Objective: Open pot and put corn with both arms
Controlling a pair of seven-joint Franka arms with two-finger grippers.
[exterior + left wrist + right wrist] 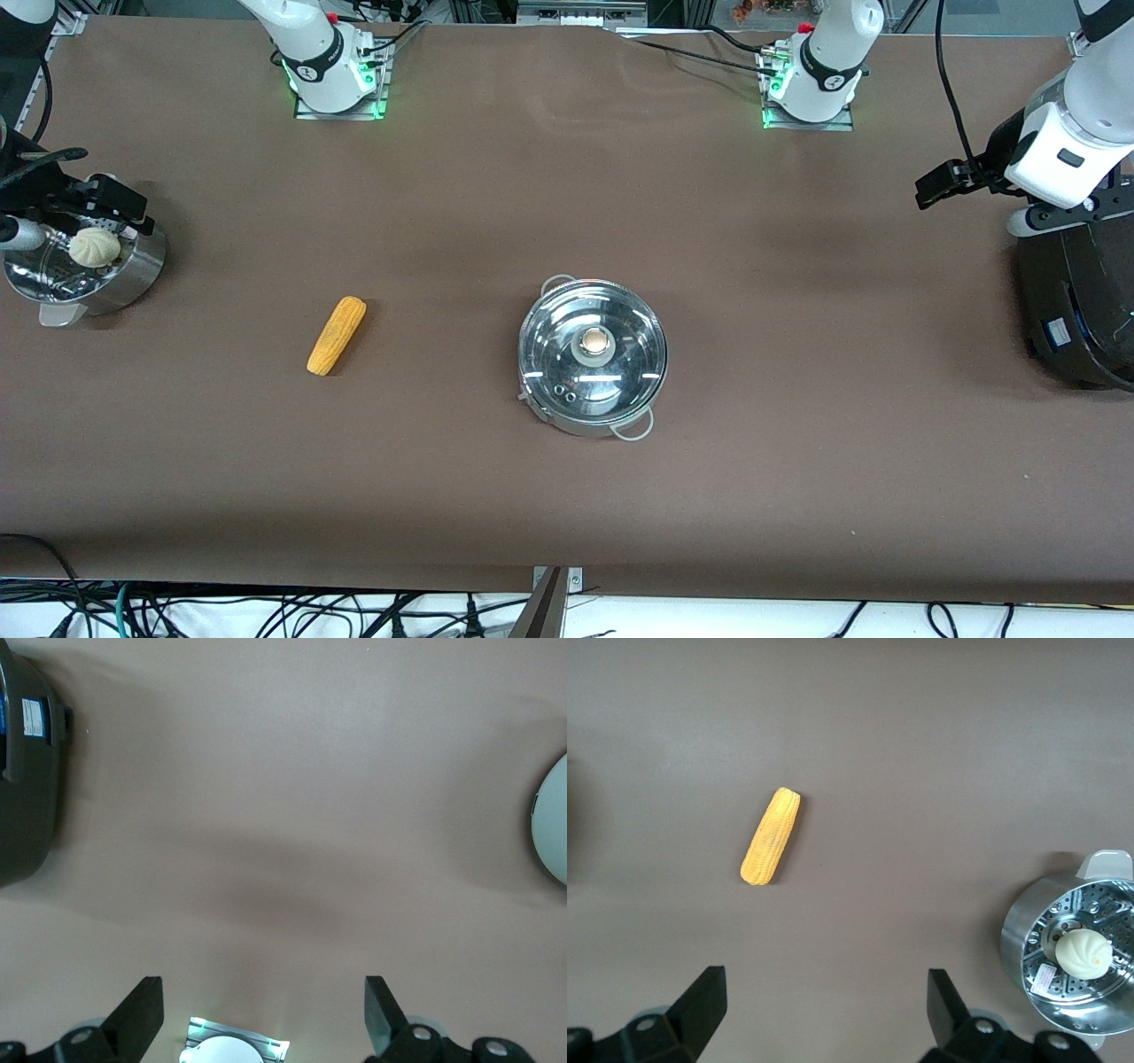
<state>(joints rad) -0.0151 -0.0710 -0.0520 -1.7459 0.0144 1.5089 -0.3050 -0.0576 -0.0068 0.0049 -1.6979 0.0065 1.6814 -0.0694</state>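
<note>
I see the pot [592,356] near the middle of the table [567,496]: a shiny round stainless-steel vessel with two small light loop handles, one on the edge toward the robots' bases and one on the edge toward the front camera. Its clear glass lid [620,341] sits in place, closed, with a tan knob [594,340] at its centre.

The corn [337,335] lies flat on the bare table, well apart from the pot, toward the right arm's end. I read it as a yellow-orange cob, tapered, lying at a slant. In the right wrist view the corn [771,848] has open table all around it. Nothing lies between the corn and the pot.

At the right arm's end I see a steel steamer pot [133,270] with a perforated insert holding a round white bun [94,247]. At the left arm's end stands a big black cooker [1076,310].

The right gripper [826,1014] hangs over the table beside the steamer pot, its fingers spread wide and holding nothing. The left gripper [264,1017] hangs over the table beside the black cooker, likewise spread wide and empty. Both grippers are well apart from the pot and the corn.
</note>
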